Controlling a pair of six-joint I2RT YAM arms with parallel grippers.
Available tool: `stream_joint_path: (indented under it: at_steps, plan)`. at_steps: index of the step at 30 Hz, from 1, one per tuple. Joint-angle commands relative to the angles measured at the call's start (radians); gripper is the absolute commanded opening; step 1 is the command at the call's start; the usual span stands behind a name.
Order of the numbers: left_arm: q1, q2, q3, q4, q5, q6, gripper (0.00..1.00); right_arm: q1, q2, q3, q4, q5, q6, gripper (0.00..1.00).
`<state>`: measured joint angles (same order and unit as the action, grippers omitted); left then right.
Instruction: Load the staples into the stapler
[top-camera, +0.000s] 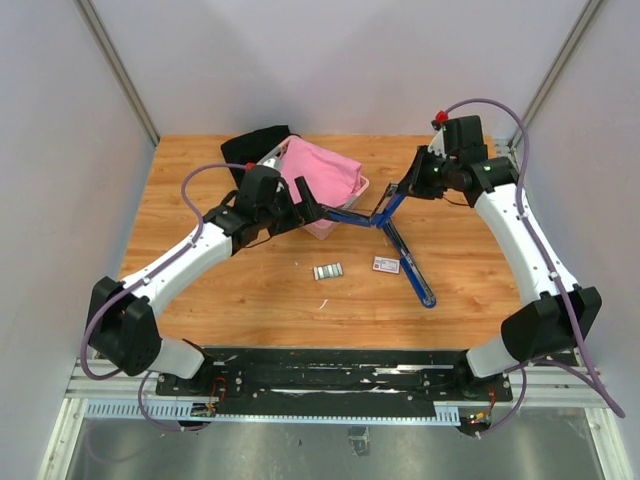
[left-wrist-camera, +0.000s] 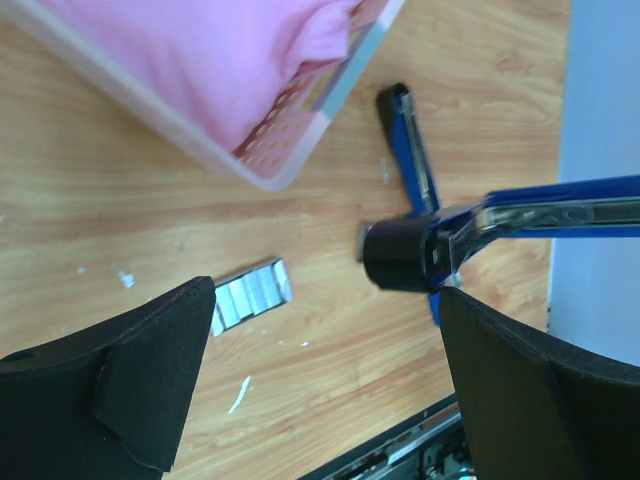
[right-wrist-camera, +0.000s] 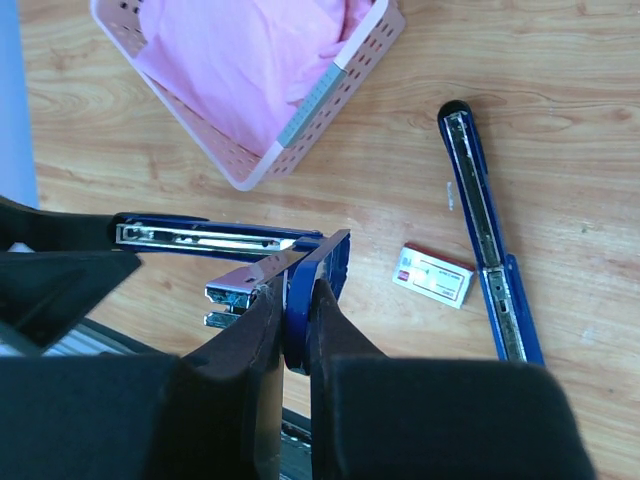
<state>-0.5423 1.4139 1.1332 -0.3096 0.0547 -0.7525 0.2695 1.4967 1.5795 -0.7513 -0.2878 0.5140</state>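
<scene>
Two blue staplers (top-camera: 409, 262), one block of staples (top-camera: 328, 271), one carton (top-camera: 386, 265), one basket (right-wrist-camera: 240, 175) — left fingers (left-wrist-camera: 130, 390) wide apart, right fingers (right-wrist-camera: 240, 350) pinching one stapler.

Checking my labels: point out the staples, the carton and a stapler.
staples (top-camera: 328, 271): top view, middle of the silvery block.
carton (right-wrist-camera: 432, 275): right wrist view, middle of its white face.
stapler (right-wrist-camera: 478, 200): right wrist view, on the one lying flat.
</scene>
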Motion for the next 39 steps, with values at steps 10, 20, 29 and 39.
stream_joint_path:
  at_steps: [10,20,29,39]
  plan:
    - [0.022,-0.069,-0.105,-0.106,-0.078,0.073,0.97,-0.070,-0.090,0.041,0.134,-0.190,0.147,0.00]
    - [0.010,-0.032,0.235,-0.095,-0.010,0.192,0.94,-0.033,-0.107,-0.014,0.140,-0.101,0.035,0.01]
    - [-0.109,0.213,0.559,-0.094,0.035,0.137,0.94,0.138,-0.071,-0.001,0.110,0.110,-0.027,0.01]
    - [-0.143,0.279,0.532,-0.074,0.096,0.113,0.96,0.177,-0.031,0.049,0.080,0.139,-0.067,0.00]
